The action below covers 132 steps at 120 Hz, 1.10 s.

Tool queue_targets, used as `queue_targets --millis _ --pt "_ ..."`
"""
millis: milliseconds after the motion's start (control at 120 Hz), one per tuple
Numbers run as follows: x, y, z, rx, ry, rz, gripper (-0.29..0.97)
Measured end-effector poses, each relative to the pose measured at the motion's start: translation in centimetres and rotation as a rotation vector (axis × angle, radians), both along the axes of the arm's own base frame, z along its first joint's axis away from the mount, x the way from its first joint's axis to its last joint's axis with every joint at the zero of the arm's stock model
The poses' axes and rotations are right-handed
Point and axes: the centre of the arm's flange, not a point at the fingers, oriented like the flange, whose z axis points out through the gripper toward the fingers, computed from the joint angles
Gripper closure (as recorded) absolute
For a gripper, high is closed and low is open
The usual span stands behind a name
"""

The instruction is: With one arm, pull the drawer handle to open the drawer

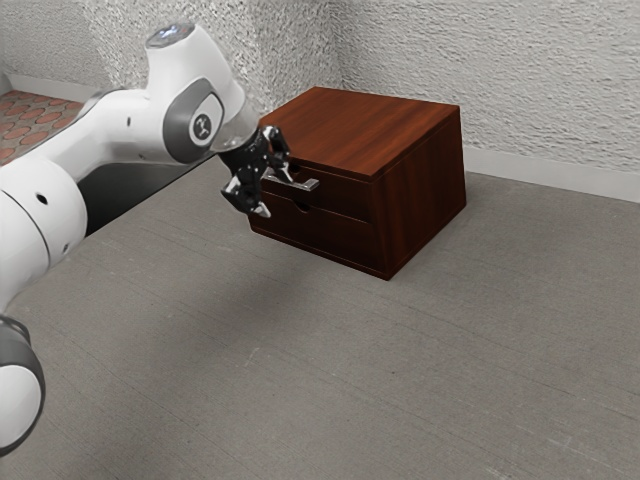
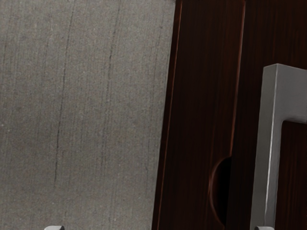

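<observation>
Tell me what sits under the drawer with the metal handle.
A second drawer front, with a rounded notch in its upper edge; below it, the grey surface. What either drawer holds is hidden behind the wooden fronts.

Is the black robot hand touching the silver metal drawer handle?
Cannot tell. In the exterior view the black hand overlaps the silver metal handle, hiding any gap.

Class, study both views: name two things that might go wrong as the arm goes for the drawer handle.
1. In the wrist view the handle lines up with one fingertip, not the gap, so advancing may ram it.
2. The open gripper sits near the handle's end, so a pull may slip off or skew the drawer.
</observation>
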Motion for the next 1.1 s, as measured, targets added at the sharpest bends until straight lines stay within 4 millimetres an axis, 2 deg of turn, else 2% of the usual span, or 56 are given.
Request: queue_targets --millis 425,658,808,1100 --pt "0.9 1.3 -1.0 0.005 -0.021 0.001 0.27" --pt "0.8 1.3 -1.3 -0.003 -0.018 0.001 0.4" --pt "0.1 1.3 -1.6 -0.018 -0.004 0.007 0.5" --pt "-3.3 0.7 -1.3 -0.03 0.021 0.014 0.55"
